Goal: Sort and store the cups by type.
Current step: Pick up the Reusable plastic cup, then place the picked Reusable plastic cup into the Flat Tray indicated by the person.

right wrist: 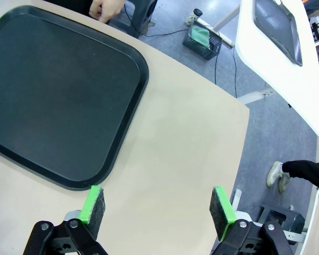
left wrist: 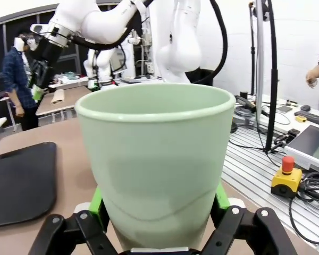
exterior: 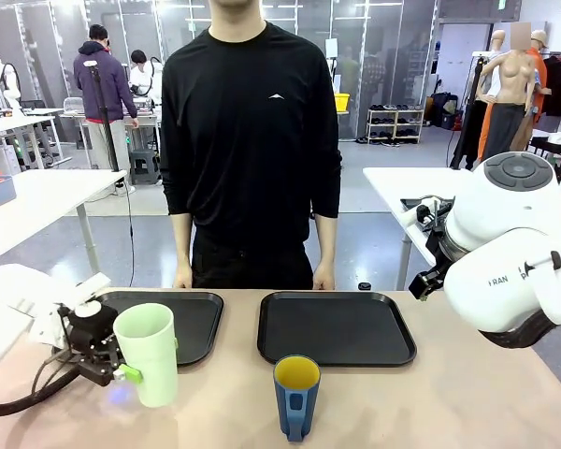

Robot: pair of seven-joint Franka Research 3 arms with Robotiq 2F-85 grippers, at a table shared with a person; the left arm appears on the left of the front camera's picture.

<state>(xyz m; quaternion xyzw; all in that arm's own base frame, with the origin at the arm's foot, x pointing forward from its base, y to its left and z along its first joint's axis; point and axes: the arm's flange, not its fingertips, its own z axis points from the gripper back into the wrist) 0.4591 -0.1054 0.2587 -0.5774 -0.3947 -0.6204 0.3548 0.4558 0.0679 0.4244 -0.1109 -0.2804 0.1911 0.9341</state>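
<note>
Left end effector (exterior: 122,371) pinches tall pale mint-green plastic tumbler (exterior: 148,354) between its pads. Dark blue handled mug (exterior: 296,398) stands on table (exterior: 449,402), apart to its right. Right end effector (right wrist: 157,204) spread, empty.

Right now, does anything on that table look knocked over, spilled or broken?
Nothing stands out. The green tumbler stands upright in the grip of the left tool. The blue mug stands upright near the front edge of the table. The left tray and the right tray lie flat.

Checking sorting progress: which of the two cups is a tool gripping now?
The tall mint-green tumbler, gripped by the left tool; the shorter blue handled mug stands untouched on the table.
</note>
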